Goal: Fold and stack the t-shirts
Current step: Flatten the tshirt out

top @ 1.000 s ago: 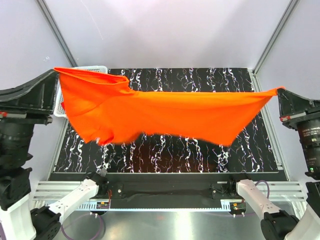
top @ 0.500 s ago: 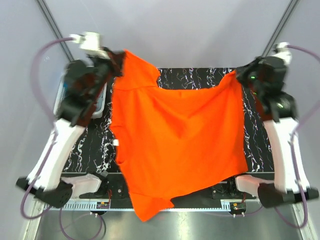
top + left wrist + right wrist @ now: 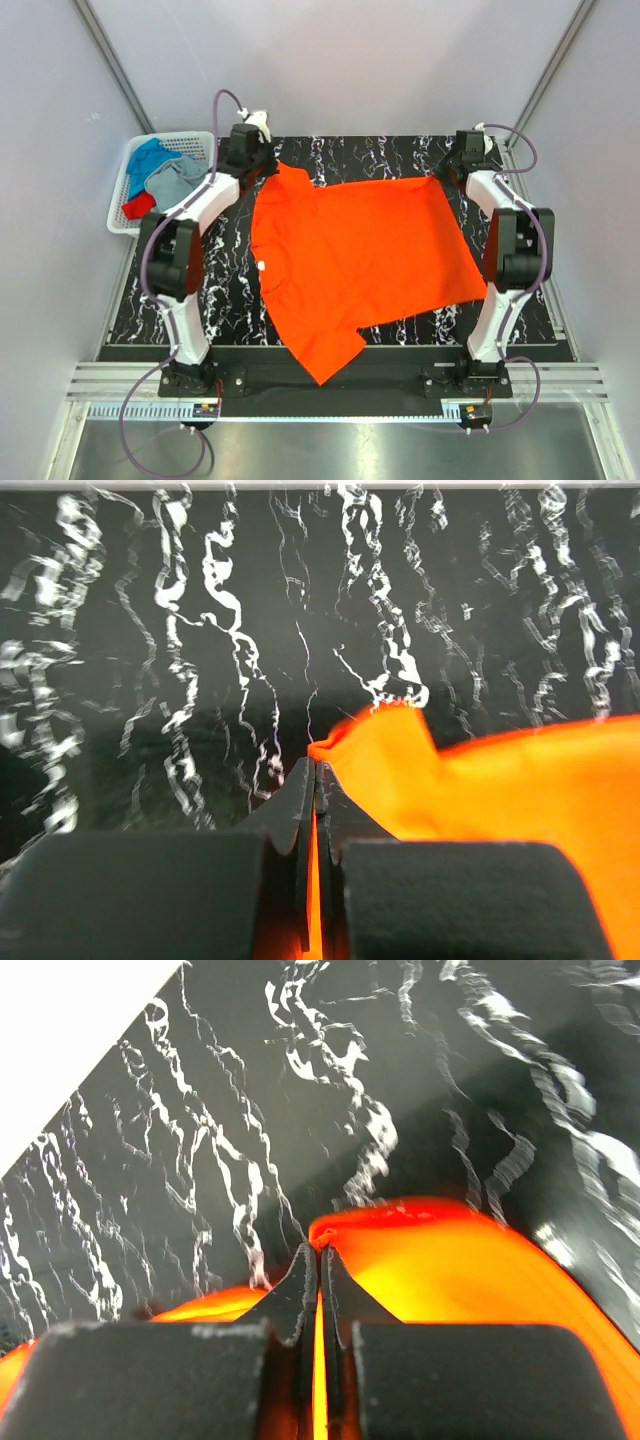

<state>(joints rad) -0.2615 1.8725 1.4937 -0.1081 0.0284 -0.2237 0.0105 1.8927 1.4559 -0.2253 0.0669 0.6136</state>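
Spread out over the black, white-veined marble-look table (image 3: 215, 300), the bright orange cloth short-sleeved t-shirt (image 3: 360, 260) is held up in the air at its two far corners. The left gripper (image 3: 268, 165) pinches the far-left corner and the right gripper (image 3: 448, 172) pinches the far-right one, each wrist view showing jaws pressed together on orange fabric. A blue t-shirt (image 3: 150, 158), a grey t-shirt (image 3: 178, 178) and a red t-shirt (image 3: 138, 207) lie bunched in the white plastic lattice basket (image 3: 124, 225) beside the table's far-left corner.

We see a white lattice basket (image 3: 196, 143) left of the left tool (image 3: 268, 162), at the black, white-veined counter's (image 3: 400, 150) edge.
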